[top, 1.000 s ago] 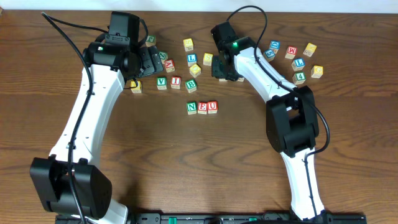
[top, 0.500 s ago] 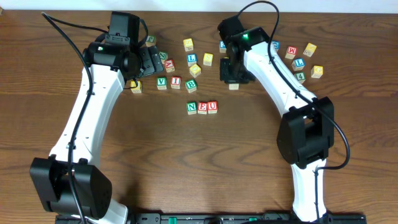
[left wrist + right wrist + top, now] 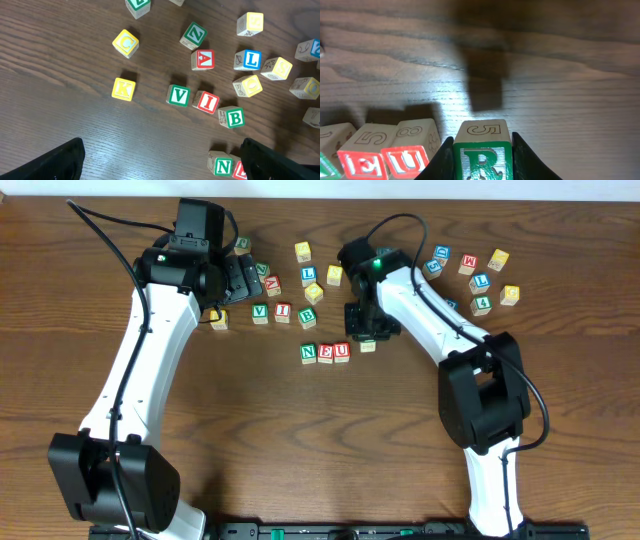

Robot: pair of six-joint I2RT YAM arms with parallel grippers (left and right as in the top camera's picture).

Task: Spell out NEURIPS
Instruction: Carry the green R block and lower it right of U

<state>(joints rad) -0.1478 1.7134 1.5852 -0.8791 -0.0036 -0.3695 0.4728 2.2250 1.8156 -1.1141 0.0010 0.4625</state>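
Note:
The green N (image 3: 308,353), red E (image 3: 325,353) and red U (image 3: 342,352) cubes stand in a row mid-table. My right gripper (image 3: 365,332) is shut on the green R cube (image 3: 482,156), which has a 5 on a side face. It holds the cube just right of the U (image 3: 407,156). The R also shows in the overhead view (image 3: 368,345). The red I cube (image 3: 283,311) lies behind the row and shows in the left wrist view (image 3: 207,102). My left gripper (image 3: 160,165) is open and empty, hovering near the yellow K.
Loose cubes lie behind the row: V (image 3: 178,95), B (image 3: 234,118), yellow K (image 3: 123,89), yellow C (image 3: 126,43), red A (image 3: 204,59), blue L (image 3: 248,59). Another cluster sits at the back right (image 3: 480,280). The right arm crosses over part of it.
My right gripper has moved from the back cluster forward, carrying the R cube to beside the U. The left arm has not moved.

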